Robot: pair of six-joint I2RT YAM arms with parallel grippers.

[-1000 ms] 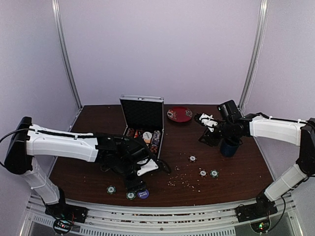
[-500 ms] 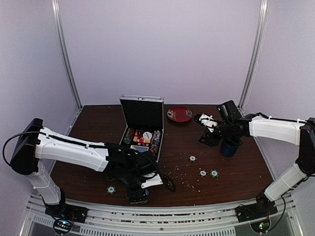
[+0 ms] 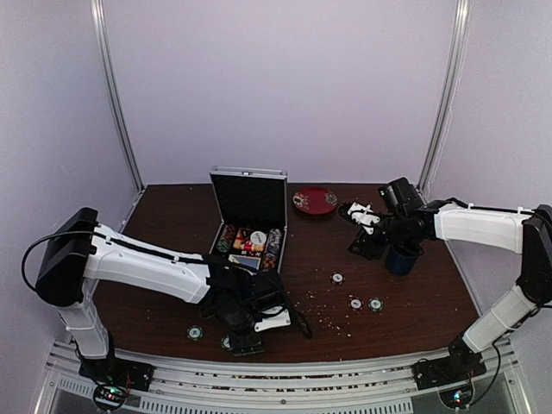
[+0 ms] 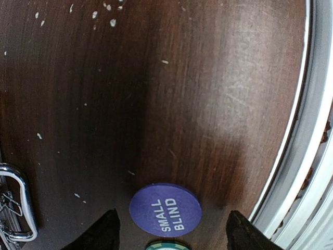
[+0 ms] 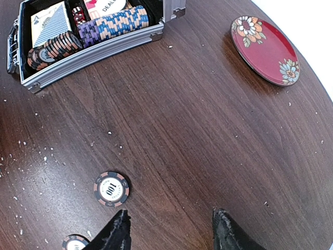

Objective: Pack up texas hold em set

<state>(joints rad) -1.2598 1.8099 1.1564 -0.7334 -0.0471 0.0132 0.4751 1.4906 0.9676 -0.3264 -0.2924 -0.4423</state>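
Moved to the near edge of the desk (image 4: 156,94), my left end effector (image 4: 174,234) hangs open, empty, astride the SMALL BLIND button (image 4: 165,210): thin, stiff, likely slick; pinch its rim.

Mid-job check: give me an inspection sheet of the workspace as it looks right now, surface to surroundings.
Surface: dark wooden table, sprinkled with pale crumbs.
Job's things: silver case open, lid upright, holding chip rows, a card deck and red dice; loose chips on the table right of it; purple SMALL BLIND button near the front edge.
Clutter: red plate; blue mug.
End effectors: left end effector open, fingers either side of the button, clear of it; right end effector open, empty.
Cables: black loop by the left wrist.
Surroundings: pale walls, metal posts, front rail.
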